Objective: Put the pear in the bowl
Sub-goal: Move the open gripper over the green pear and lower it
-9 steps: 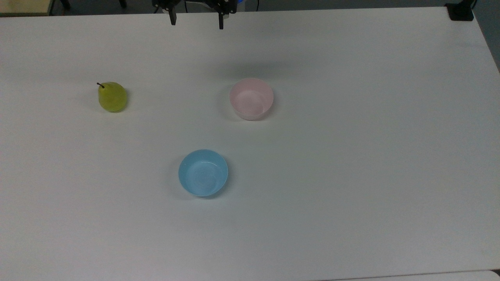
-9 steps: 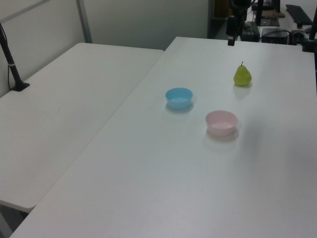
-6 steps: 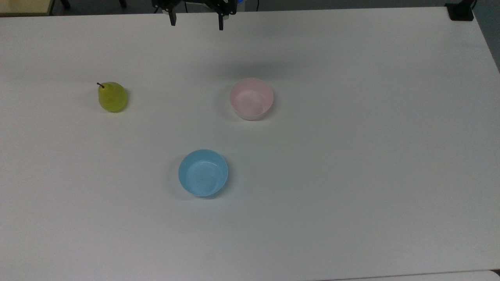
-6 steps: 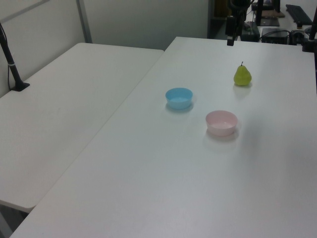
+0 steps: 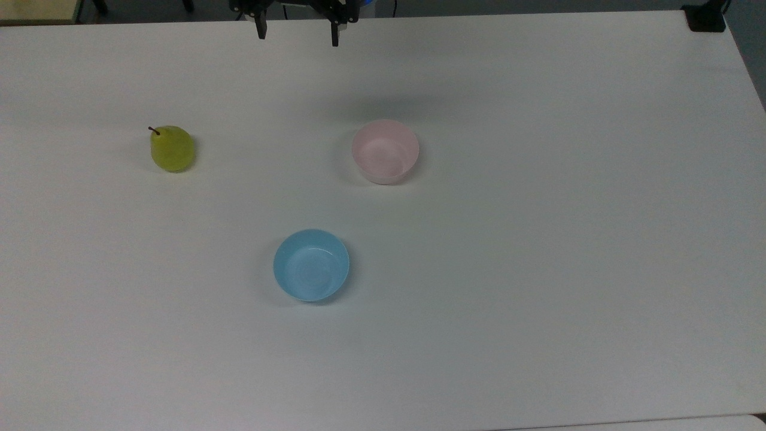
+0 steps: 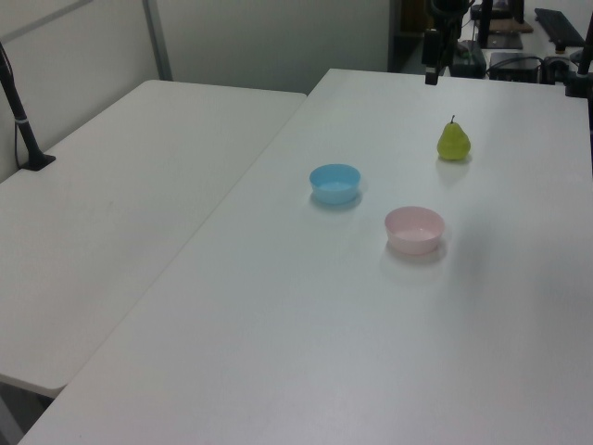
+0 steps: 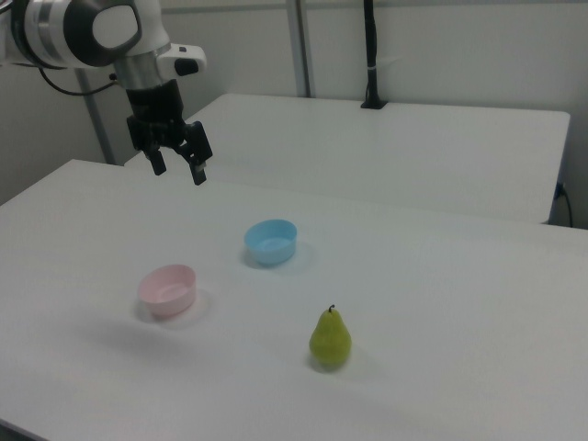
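- Upper body of my gripper [image 5: 297, 37] was cropped at the top view's upper edge; fingers stood apart, empty.
- Pear [image 5: 172, 148] stood upright on the table [image 5: 538, 269], well apart toward the top view's left.
- Bowl [image 5: 385, 151] sat empty.

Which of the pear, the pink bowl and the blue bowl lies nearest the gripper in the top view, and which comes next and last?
Measured from the gripper at the top edge of the top view:
1. pink bowl, below and to the right.
2. pear, out to the left.
3. blue bowl, farthest, lowest on the table.
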Motion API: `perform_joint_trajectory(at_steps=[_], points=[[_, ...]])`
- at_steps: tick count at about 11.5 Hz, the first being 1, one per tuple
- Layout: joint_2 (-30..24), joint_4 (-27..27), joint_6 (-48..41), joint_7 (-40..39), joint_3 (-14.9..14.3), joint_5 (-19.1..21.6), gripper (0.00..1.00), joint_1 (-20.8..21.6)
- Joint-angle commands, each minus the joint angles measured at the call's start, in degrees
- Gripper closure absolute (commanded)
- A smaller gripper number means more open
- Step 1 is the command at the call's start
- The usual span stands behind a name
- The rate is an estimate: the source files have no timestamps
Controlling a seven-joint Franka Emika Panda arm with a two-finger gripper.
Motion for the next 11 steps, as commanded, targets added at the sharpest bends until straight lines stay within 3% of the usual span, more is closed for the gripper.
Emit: perform_joint_trajectory(at_steps=[1, 4, 7, 11], points=[[0.35, 1.25, -1.71, -5.34, -0.38, -0.19, 0.0, -3.94], [0.52, 0.99, -1.27, -14.82, -0.46, -0.19, 0.0, -10.01], [1.4, -2.6, 3.28, -22.92, -0.47, -0.19, 0.0, -15.11], [7.37, -4.19, 8.99, -29.26, -0.55, -0.54, 0.0, -20.39]])
